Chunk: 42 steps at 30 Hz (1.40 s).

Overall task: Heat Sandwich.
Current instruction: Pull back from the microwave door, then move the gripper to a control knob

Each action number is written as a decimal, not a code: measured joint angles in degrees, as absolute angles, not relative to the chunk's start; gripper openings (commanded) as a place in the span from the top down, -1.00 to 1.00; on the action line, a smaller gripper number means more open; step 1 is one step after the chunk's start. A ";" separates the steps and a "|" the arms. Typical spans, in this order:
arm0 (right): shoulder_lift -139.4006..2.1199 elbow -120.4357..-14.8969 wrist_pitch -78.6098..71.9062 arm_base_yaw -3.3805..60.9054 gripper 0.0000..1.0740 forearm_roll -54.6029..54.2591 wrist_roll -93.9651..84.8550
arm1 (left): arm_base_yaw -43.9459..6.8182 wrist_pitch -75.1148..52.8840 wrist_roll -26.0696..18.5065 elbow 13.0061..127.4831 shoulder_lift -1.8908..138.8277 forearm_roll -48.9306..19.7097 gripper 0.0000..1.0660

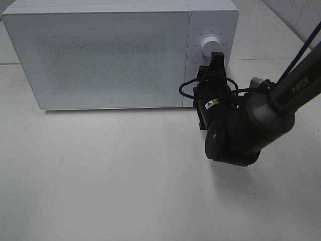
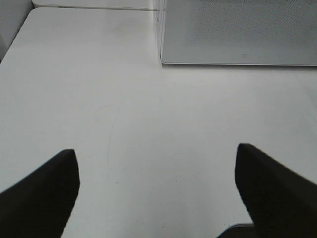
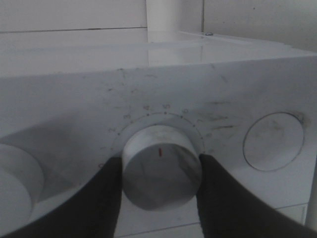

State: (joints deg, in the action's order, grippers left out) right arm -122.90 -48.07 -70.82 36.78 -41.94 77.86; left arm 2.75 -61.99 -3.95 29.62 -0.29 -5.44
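The sandwich is out of view. The white microwave (image 1: 100, 55) stands at the back of the table with its frosted door closed. My right gripper (image 1: 216, 63) reaches onto its control panel. In the right wrist view my right gripper (image 3: 159, 161) is shut on a round white timer knob (image 3: 161, 171) with a red mark, one black finger (image 3: 99, 198) on each side of it. My left gripper (image 2: 158, 193) is wide open over bare table in front of the microwave's left corner (image 2: 163, 54), with nothing between its fingers (image 2: 39, 193).
A second knob (image 1: 210, 46) sits on the panel above the gripped one. A round button (image 3: 272, 141) lies on the knob's other side. The white table (image 1: 100, 175) stretches in front of the microwave. The right arm (image 1: 251, 120) hangs over the table's right side.
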 measured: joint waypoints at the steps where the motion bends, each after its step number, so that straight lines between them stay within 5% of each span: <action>1: -122.90 -48.07 -70.87 36.78 1.00 -41.94 79.76 | 2.75 -61.99 -3.95 29.62 -0.29 -5.44 -0.51; 14: -122.90 -48.07 -70.93 36.78 0.88 -41.94 80.67 | 2.75 -61.99 -3.95 29.62 -0.29 -5.44 -0.51; 18: -122.90 -48.07 -70.93 36.84 0.61 -41.94 80.67 | 2.75 -61.99 -3.95 29.62 -0.29 -5.44 -0.51; 24: -122.90 -48.07 -70.70 36.84 -0.19 -42.00 81.02 | 2.75 -61.99 -3.95 29.62 -0.29 -5.44 -0.51; 28: -122.90 -47.90 -69.16 36.96 -0.47 -42.23 81.07 | 2.75 -61.99 -3.95 29.62 -0.29 -5.44 -0.51; 42: -117.91 -41.83 -68.98 36.33 -0.35 -38.96 82.05 | 2.75 -61.99 -3.95 29.62 -0.29 -5.44 -0.51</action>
State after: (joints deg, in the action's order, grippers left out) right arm -117.91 -41.83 -68.98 36.33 -38.96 82.05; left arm 2.75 -61.99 -3.95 29.62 -0.29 -5.44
